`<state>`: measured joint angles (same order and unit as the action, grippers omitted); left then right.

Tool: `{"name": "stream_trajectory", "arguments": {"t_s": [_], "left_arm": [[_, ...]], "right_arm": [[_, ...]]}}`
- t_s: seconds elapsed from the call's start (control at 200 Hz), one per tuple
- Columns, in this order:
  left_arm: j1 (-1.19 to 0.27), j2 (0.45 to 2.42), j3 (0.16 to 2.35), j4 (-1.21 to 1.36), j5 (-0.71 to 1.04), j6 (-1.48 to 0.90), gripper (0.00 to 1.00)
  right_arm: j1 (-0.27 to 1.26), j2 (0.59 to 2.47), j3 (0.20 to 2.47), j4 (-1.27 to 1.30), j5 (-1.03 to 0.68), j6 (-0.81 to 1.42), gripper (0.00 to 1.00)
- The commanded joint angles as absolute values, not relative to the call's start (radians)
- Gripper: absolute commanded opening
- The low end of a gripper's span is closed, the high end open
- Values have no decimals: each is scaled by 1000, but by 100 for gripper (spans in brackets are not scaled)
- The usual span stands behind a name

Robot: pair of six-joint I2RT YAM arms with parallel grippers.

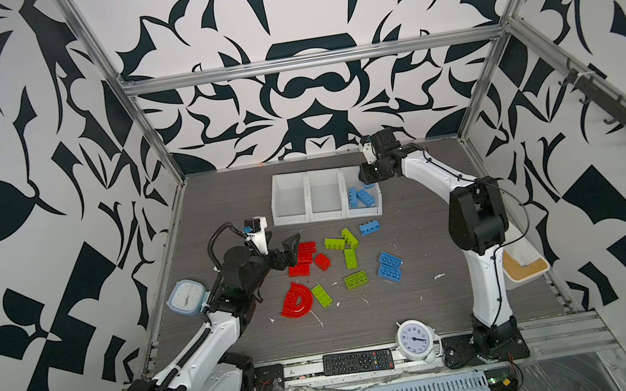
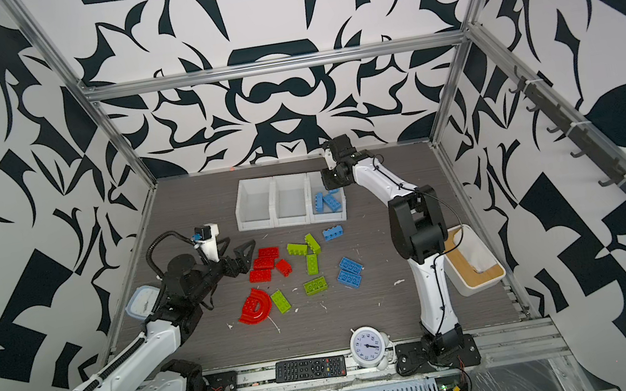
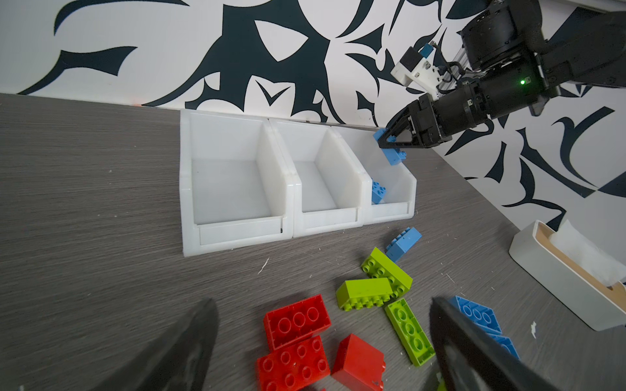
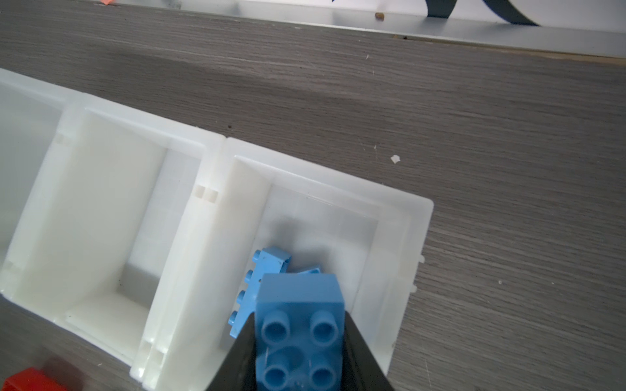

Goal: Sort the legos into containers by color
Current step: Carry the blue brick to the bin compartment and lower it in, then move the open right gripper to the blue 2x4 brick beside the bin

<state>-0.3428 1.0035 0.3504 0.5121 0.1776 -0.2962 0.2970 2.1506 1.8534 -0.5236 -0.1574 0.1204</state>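
Observation:
Three joined white containers (image 1: pixel 292 220) (image 2: pixel 259 224) (image 3: pixel 237 233) stand at the back of the table. The right one (image 4: pixel 403 237) holds blue legos (image 1: pixel 362 196) (image 4: pixel 267 267). My right gripper (image 1: pixel 364 177) (image 2: pixel 328 180) (image 3: pixel 389 142) (image 4: pixel 299 318) hangs over that bin, shut on a blue lego (image 4: pixel 298 304) (image 3: pixel 393 157). My left gripper (image 1: pixel 290 252) (image 2: pixel 239 260) (image 3: pixel 323 304) is open, held well above the table beside a cluster of red legos (image 1: pixel 304 257) (image 3: pixel 296 325). A red arch piece (image 1: pixel 297 299), green legos (image 1: pixel 345 242) (image 3: pixel 369 292) and blue legos (image 1: pixel 390 265) lie loose on the table.
A white tub with a tan interior (image 1: pixel 524 270) (image 3: pixel 559 281) sits by the right arm's base. A round clock (image 1: pixel 412 339) and a black remote (image 1: pixel 358 362) lie at the front edge. A square pale-blue clock (image 1: pixel 184 299) rests beside the left arm.

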Motion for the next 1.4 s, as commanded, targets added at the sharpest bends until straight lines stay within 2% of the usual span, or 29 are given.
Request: {"name": "stream_trajectory", "arguments": {"t_s": [0.0, 0.05, 0.255, 0.34, 0.41, 0.555, 0.675, 0.925, 1.1, 1.395], "left_arm": [[-345, 1007, 344, 529, 184, -306, 100], [-345, 1008, 345, 530, 184, -306, 100], [-345, 1014, 346, 531, 183, -309, 100], [-345, 1020, 346, 535, 184, -309, 100], [-344, 1025, 348, 536, 186, -310, 100], [-345, 1023, 349, 535, 193, -310, 100], [-345, 1015, 349, 531, 194, -310, 100], [-345, 1034, 357, 531, 205, -314, 100], [-345, 1043, 359, 539, 219, -314, 100], [-344, 1028, 350, 539, 215, -303, 100]], "right_arm": [[298, 2140, 1903, -543, -182, 102, 28], [297, 2149, 1918, -560, -187, 98, 30], [298, 2139, 1914, -571, -175, 91, 51], [298, 2118, 1897, -575, -171, 85, 55], [297, 2093, 1874, -568, -171, 82, 62], [299, 2009, 1803, -609, -183, 75, 62], [316, 1863, 1592, -552, -201, 97, 62], [416, 1620, 1173, -423, -82, 190, 62], [461, 1614, 1114, -385, -22, 219, 63], [480, 1706, 1171, -409, 15, 184, 65]]}}
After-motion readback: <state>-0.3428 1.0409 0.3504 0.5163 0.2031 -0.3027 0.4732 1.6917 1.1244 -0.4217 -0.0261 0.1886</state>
